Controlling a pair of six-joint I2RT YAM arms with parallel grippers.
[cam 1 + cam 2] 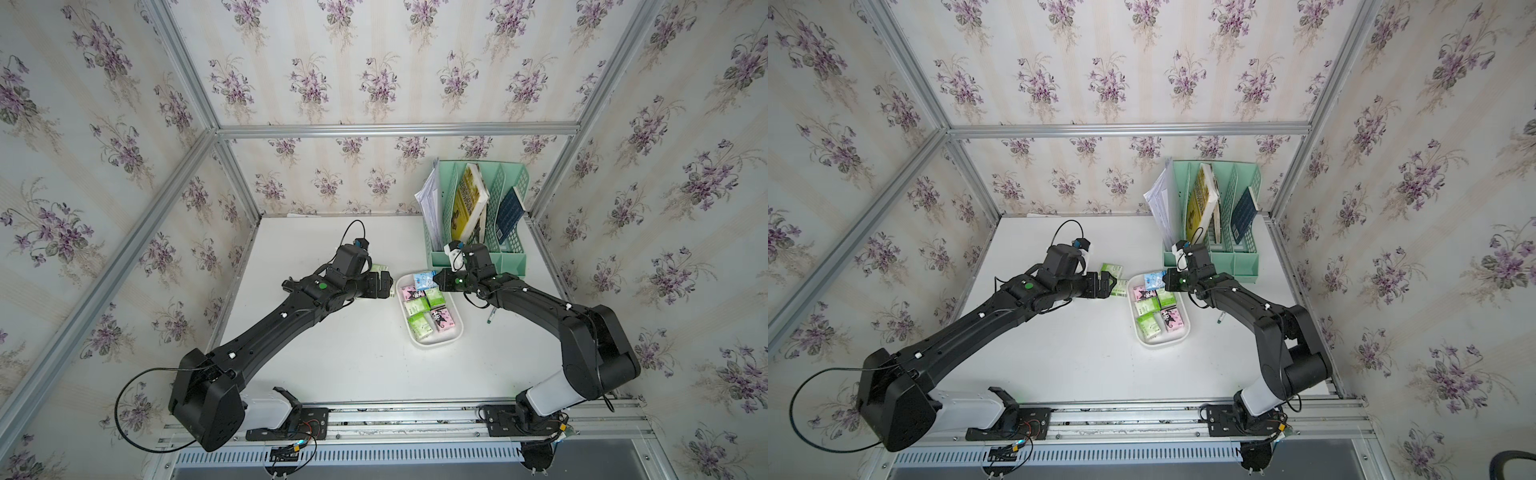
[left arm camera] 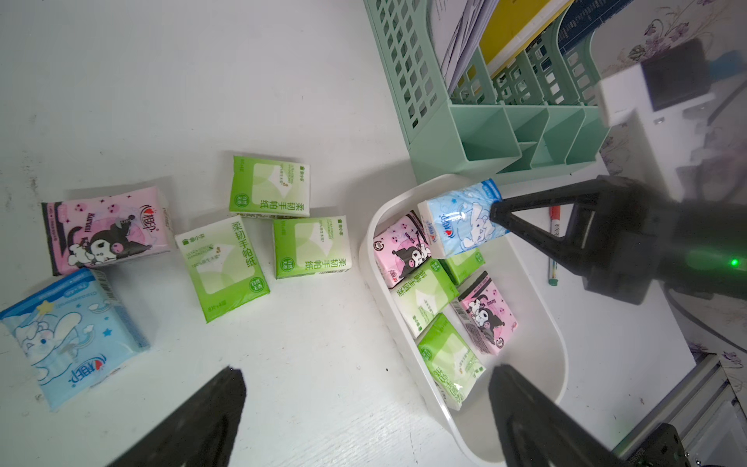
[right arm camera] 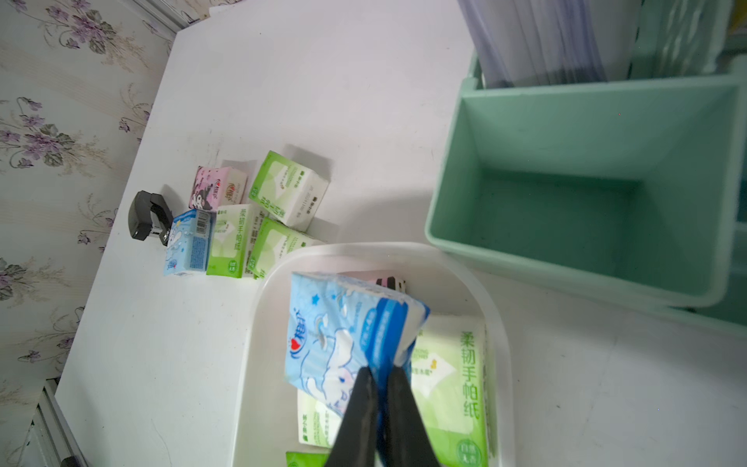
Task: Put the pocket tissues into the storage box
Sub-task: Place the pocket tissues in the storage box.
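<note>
While the right gripper (image 3: 380, 374) holds its jaws pinched shut on a corner of a light blue pack (image 3: 343, 335), that pack hangs tilted over one end of the storage box (image 2: 562, 364), not yet released. I count five pocket tissues lying inside: two pink, three green. Five more lie on the bench (image 2: 161, 81) beside the box: one pink pack (image 2: 109, 230), one blue pack (image 2: 68, 335), three green packs (image 2: 226, 267). The left gripper (image 2: 366, 370) hovers above them, jaws wide open and empty. I judge the task roughly half complete.
</note>
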